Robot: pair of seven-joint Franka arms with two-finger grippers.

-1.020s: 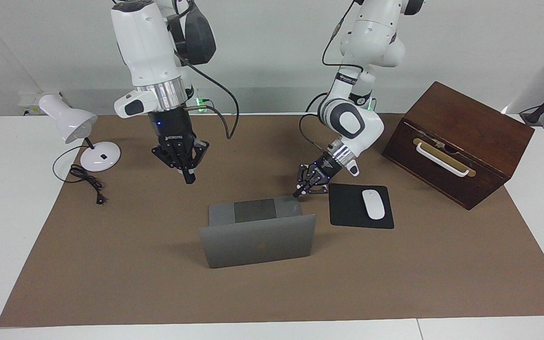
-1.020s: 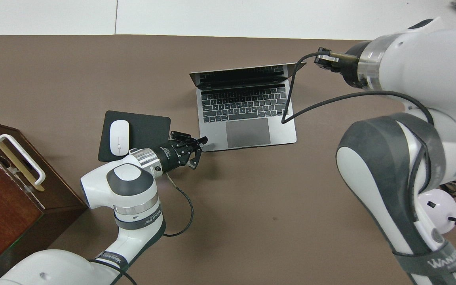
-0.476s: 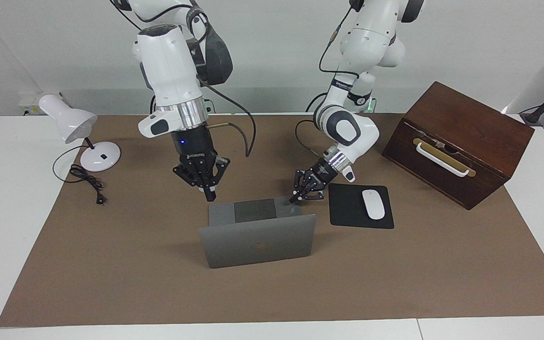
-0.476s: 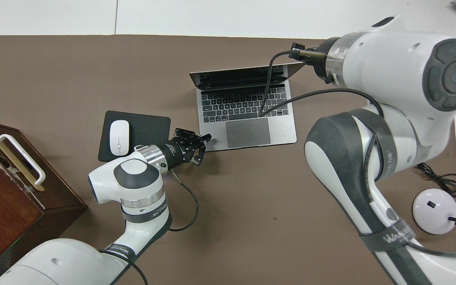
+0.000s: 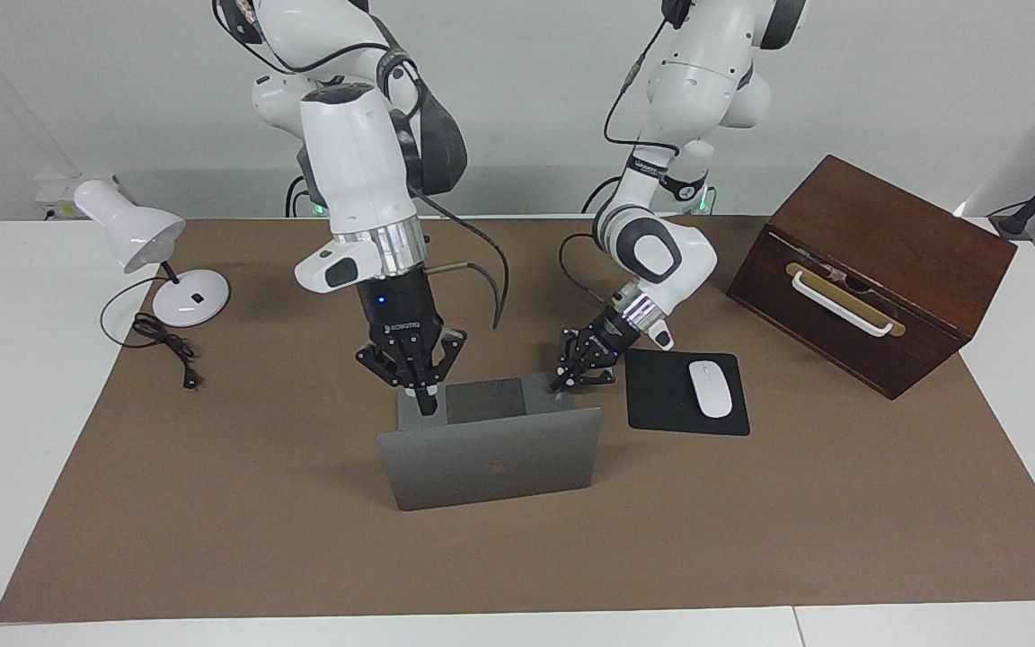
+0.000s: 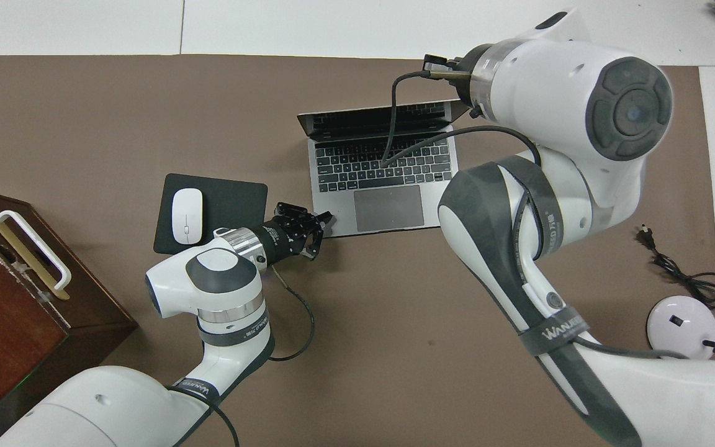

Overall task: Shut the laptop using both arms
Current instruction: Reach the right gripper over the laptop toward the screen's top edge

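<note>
A: Taking the facing view from its left edge, what is to be noted first?

B: A white desk lamp (image 5: 136,235) is seen at the right arm's end of the table, well apart from the work. Next comes the right gripper (image 5: 427,406), pointed down at a slant over the corner of the deck of the laptop (image 5: 490,467) at the right arm's end; its fingertips are pressed together and nothing is carried. The deck is not touched.

A: And the laptop itself?

B: It is placed mid-table, hinge away from the robots, with its lid standing upright. Nothing of the closing appears done; the whole lowering of the lid is judged to be left.

A: Then the other arm?

B: The left gripper (image 5: 557,384) is brought low at the deck's other near corner, beside the mouse pad (image 5: 661,395). Its fingertips are likewise shut and nothing is held; the tip seems to rest on or just above the deck edge. A white mouse (image 5: 710,388) lies on the pad, and a wooden box (image 5: 877,270) is set at the left arm's end.
</note>
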